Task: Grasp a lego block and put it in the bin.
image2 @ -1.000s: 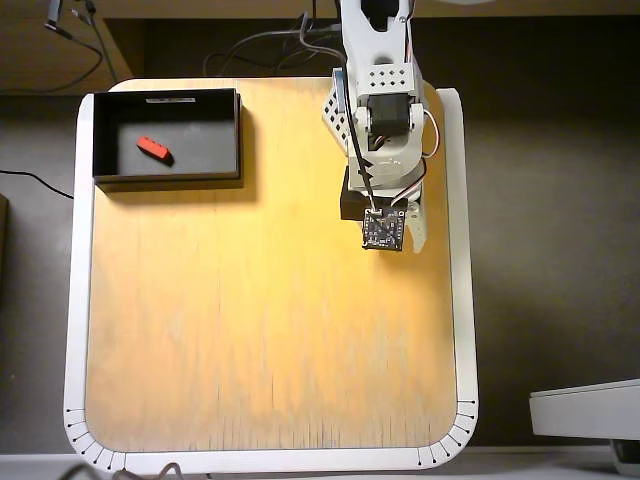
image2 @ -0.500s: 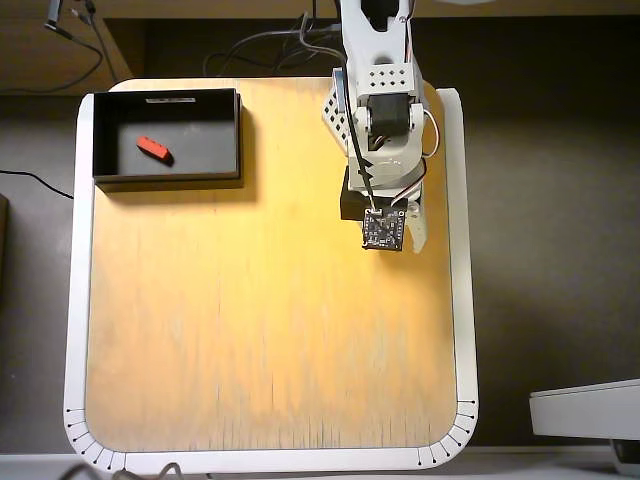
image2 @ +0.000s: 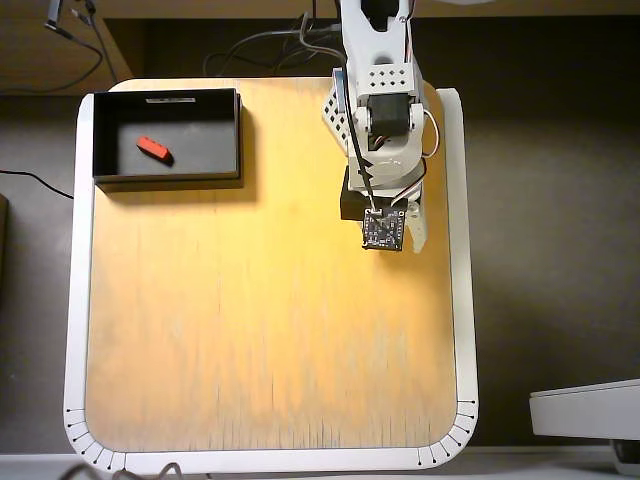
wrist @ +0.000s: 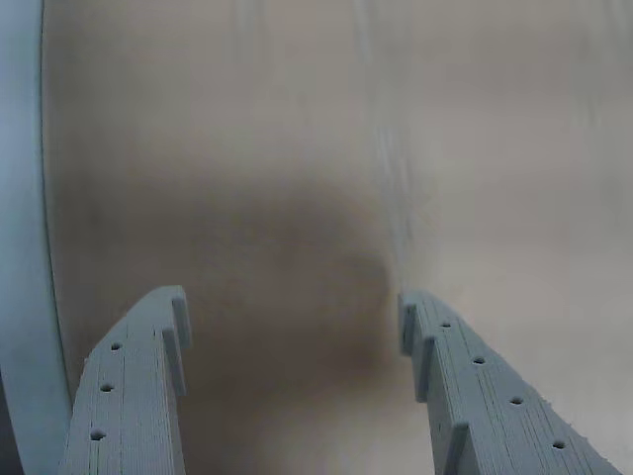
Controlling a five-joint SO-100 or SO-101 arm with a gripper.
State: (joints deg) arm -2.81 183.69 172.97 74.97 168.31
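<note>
Tool is released w/ nothing between its fingers, hovering over bare bench per wrist view. Well apart from it, up-left in overhead view, lego block lies inside the bin. Judging by that, the drop-off step looks done; next move prob just calls for parking the arm, no regrasp needed.

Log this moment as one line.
brick: in bin | gripper: open, empty, over bare table | task: done
</note>
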